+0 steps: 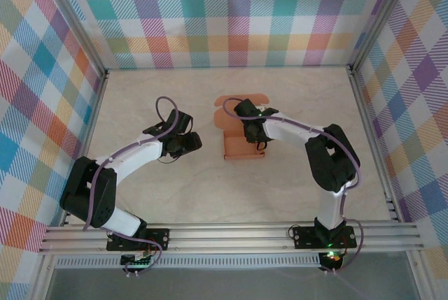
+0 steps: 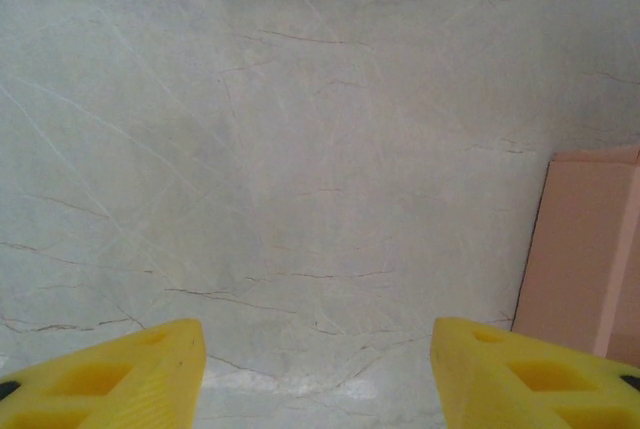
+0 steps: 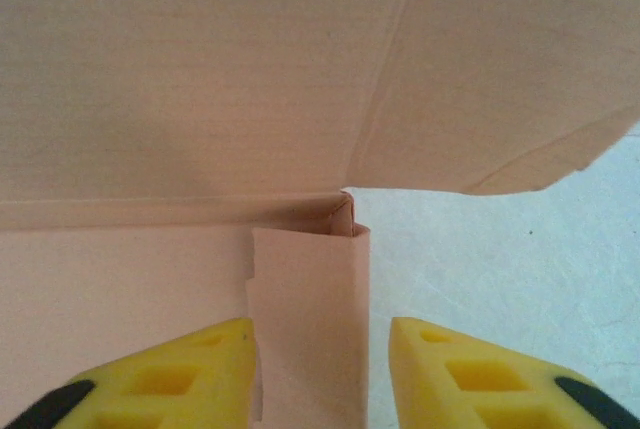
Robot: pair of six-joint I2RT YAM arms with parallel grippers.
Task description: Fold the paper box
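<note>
**Entry: salmon-orange thin-card paper box** (image 1: 234,147). It is partly erected and placed near the middle of the pale marbled worktop (image 1: 161,195). Its long axis is laid from 12 to 6 o'clock in the top view.

**Right end effector** (image 1: 257,139): this is the nearer one, set at the box's 3 o'clock edge. Its yellow fingers (image 3: 200,374) are parted astride an upright side wall (image 3: 310,329). A gap is seen on one side, and nothing is clamped.

**Left end effector** (image 1: 192,140): the box is found at its 3 o'clock, near but apart. It is held partly open and empty.
</note>
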